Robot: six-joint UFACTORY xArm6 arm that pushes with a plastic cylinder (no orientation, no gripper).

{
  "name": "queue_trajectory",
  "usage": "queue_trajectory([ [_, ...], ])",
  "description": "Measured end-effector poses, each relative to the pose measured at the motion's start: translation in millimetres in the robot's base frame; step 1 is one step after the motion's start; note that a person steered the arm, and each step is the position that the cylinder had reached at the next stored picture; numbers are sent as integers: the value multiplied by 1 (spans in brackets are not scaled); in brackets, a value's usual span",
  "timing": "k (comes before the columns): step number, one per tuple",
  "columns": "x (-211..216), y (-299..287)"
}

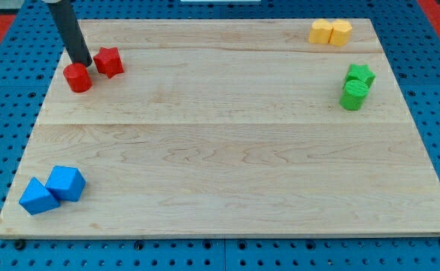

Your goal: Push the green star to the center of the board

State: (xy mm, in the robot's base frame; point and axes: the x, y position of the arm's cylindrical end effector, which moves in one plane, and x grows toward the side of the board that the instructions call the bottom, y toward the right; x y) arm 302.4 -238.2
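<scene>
The green star (361,74) lies near the board's right edge, toward the view's top. A green cylinder (353,95) touches it just below. My rod comes down at the view's top left, and my tip (83,63) rests at the upper edge of a red cylinder (77,78), with a red star (109,62) just to its right. The tip is far to the left of the green star, across the whole board.
The wooden board (227,150) lies on a blue pegboard table. Two yellow blocks (331,32) sit together at the top right. Two blue blocks (53,190) sit together at the bottom left corner.
</scene>
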Motion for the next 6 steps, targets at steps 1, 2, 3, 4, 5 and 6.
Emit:
queue_trajectory([
  [1,-59,4],
  [2,-77,60],
  [3,-32,149],
  [4,33,223],
  [5,54,290],
  [6,12,339],
])
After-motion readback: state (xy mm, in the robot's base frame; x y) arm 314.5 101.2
